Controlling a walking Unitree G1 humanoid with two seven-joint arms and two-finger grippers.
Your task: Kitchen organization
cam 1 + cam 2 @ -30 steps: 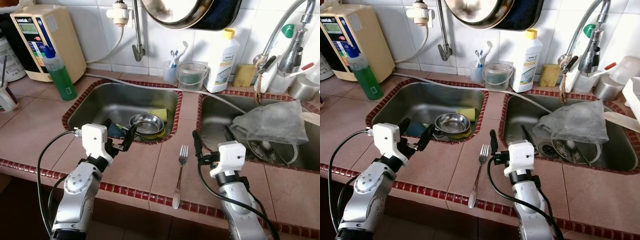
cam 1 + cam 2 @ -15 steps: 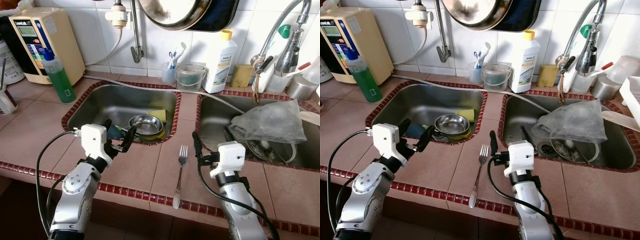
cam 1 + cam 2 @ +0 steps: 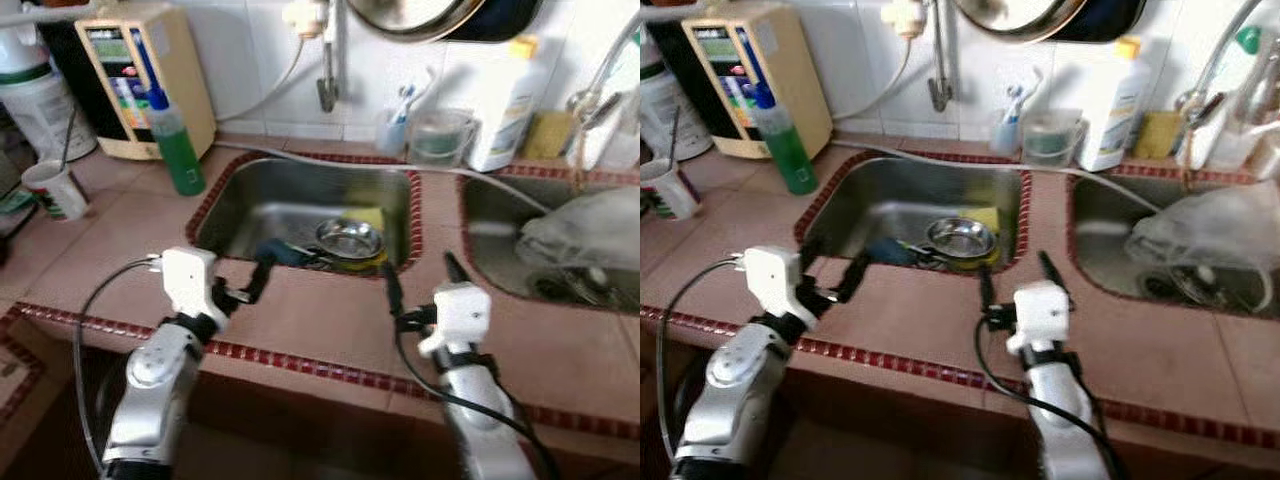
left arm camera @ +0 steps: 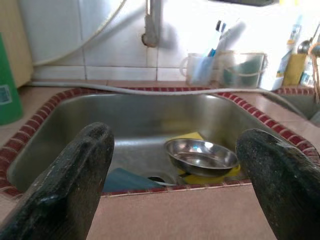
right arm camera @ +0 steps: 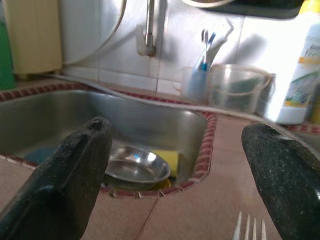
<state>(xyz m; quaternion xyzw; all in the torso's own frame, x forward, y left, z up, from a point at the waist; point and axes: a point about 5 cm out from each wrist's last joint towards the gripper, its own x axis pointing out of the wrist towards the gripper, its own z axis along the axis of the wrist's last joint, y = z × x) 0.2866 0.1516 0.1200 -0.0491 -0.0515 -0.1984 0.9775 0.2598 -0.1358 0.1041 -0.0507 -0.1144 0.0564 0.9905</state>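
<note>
My head cameras look down, blurred, over the tiled bench (image 3: 330,320) and both sinks. Each wrist camera sits low, close to the bench, facing the left sink (image 4: 150,120); both share its steel bowl (image 5: 136,167).

sinks: two, left (image 3: 240,205) and right (image 3: 490,225)
bowl (image 3: 349,239): one
sponges: one in the left sink (image 3: 372,217), one by the wall (image 3: 546,135)
bottles: one green (image 3: 175,150), two white (image 3: 507,105)
fork (image 5: 248,227): one
toothbrush cup (image 3: 392,130): one
tub (image 3: 438,138): one
mug (image 3: 56,189): one
grippers: two, left (image 3: 235,282), right (image 3: 421,282)
</note>
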